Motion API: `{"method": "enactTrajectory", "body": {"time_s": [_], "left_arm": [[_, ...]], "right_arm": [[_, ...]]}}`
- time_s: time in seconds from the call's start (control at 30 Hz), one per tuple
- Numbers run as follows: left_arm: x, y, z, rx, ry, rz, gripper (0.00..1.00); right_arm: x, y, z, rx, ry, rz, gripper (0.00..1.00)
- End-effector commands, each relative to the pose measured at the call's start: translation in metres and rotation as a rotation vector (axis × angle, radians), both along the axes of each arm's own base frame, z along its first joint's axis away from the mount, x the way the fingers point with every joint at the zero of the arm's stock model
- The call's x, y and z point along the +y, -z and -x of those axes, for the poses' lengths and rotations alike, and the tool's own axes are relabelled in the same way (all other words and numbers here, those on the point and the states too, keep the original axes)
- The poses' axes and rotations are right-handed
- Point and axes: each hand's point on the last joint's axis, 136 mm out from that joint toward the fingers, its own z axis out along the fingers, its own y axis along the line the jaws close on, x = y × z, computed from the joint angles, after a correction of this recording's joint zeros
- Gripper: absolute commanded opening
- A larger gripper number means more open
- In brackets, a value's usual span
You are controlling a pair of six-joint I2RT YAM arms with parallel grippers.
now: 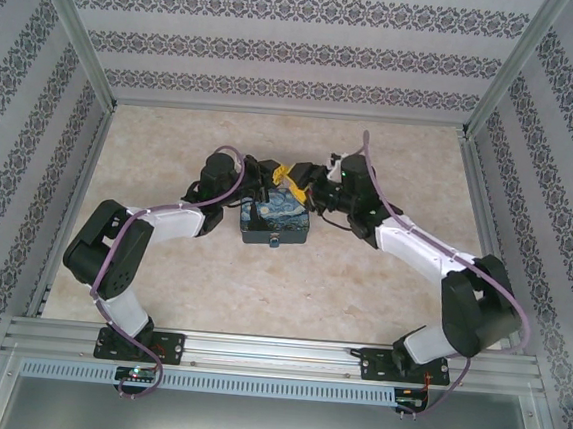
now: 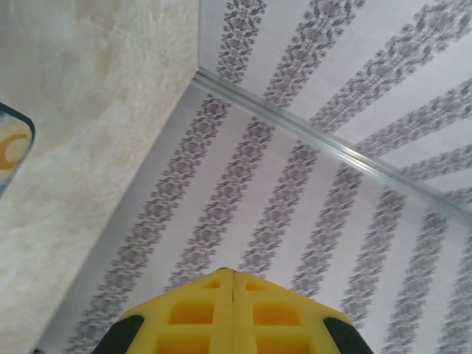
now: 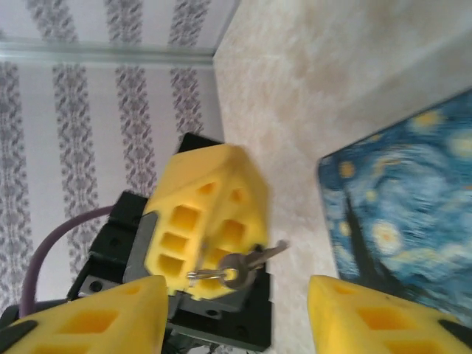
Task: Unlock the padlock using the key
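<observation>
Pads (image 3: pixel 96 321) of my right gripper (image 3: pixel 236 295) stand spread wide at the bottom of the right wrist view, with nothing between them. Beyond that gap sits my left gripper (image 3: pixel 210 206), its yellow pads pressed together. The key (image 3: pixel 237 270) juts from their lower edge, ring head at the pads and blade pointing toward the tin (image 3: pixel 413 214). The left wrist view adds the shut seam of those pads head-on, set against the striped wall (image 2: pixel 310 147), with a corner of the tin at its left edge. The top view gives the layout: both grippers meet over the far edge of the tin, which lies flat in the middle of the tabletop (image 1: pixel 361 281). What may be the padlock (image 1: pixel 275 241), a bluish speck too small to make out, sits at the tin's near edge.
</observation>
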Motion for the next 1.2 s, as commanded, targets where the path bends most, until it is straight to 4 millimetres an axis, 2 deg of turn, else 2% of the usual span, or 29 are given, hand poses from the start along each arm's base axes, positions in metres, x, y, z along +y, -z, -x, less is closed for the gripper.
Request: {"method": "enactTrajectory", "body": {"time_s": [0.0, 0.07, 0.17, 0.57, 0.87, 1.17], "left_arm": [[-0.003, -0.029, -0.004, -0.211, 0.08, -0.158, 0.0], [-0.004, -0.034, -0.003, -0.284, 0.127, -0.271, 0.0], [-0.004, -0.041, -0.001, -0.391, 0.181, -0.422, 0.0], [0.027, -0.058, 0.002, -0.731, 0.256, -1.199, 0.0], [0.018, -0.059, 0.007, -0.747, 0.188, -1.049, 0.0], [0.014, -0.079, 0.011, -0.751, 0.068, -0.844, 0.0]], "right_arm": [[-0.033, 0.009, 0.006, -0.017, 0.056, 0.035, 0.6], [-0.047, 0.019, 0.009, -0.017, 0.081, 0.055, 0.63], [-0.056, 0.018, 0.01, -0.053, 0.086, 0.071, 0.63], [-0.041, -0.012, 0.001, -0.176, 0.063, 0.047, 0.58], [-0.02, -0.049, -0.005, -0.322, 0.044, -0.037, 0.54], [0.004, -0.074, -0.012, -0.462, 0.055, -0.124, 0.48]]}}
